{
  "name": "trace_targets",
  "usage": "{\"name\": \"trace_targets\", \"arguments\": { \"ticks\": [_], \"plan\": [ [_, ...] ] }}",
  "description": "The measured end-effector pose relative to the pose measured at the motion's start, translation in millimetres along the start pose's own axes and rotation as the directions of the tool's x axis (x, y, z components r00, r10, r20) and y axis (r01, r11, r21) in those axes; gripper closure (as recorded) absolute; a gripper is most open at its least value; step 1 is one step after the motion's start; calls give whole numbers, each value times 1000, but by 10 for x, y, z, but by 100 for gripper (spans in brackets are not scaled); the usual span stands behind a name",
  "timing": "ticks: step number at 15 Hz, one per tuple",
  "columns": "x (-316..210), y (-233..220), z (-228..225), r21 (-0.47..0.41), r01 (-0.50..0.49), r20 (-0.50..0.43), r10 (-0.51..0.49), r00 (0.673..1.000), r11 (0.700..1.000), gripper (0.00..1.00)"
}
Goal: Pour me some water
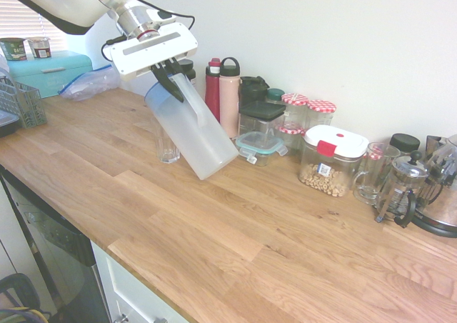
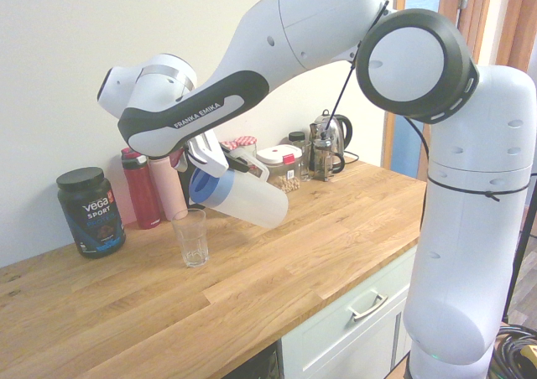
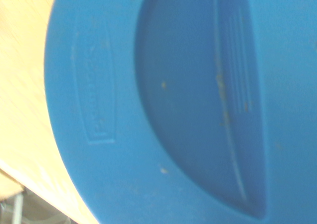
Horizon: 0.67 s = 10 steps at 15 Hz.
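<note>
Second exterior view: my claw (image 2: 204, 163) grips the tilted jug (image 2: 243, 198) by its handle, lid (image 2: 199, 188) end just above the glass (image 2: 192, 237); bare counter (image 2: 277, 266) beneath.

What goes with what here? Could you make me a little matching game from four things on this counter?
Things:
1. jug
2. glass
3. black tub
4. red bottle

States:
A. stands against the wall, beside the pink bottle
B. tilted, held up by the pincer
C. upright under the jug's blue lid
D. reads "Vega Sport"

Pairs: 1-B, 2-C, 3-D, 4-A
</note>
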State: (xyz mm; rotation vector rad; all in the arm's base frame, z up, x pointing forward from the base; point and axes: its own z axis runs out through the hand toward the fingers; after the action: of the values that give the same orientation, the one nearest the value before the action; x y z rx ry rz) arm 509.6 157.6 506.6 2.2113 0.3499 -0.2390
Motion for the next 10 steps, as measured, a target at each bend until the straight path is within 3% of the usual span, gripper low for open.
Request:
{"name": "trace_targets", "arguments": {
  "ticks": [4,10],
  "plan": [
    [89,-106,158,-61,14,31,-12,999,998,100],
    [83,-103,74,-71,10,15,-9,1000,997,100]
  ]
}}
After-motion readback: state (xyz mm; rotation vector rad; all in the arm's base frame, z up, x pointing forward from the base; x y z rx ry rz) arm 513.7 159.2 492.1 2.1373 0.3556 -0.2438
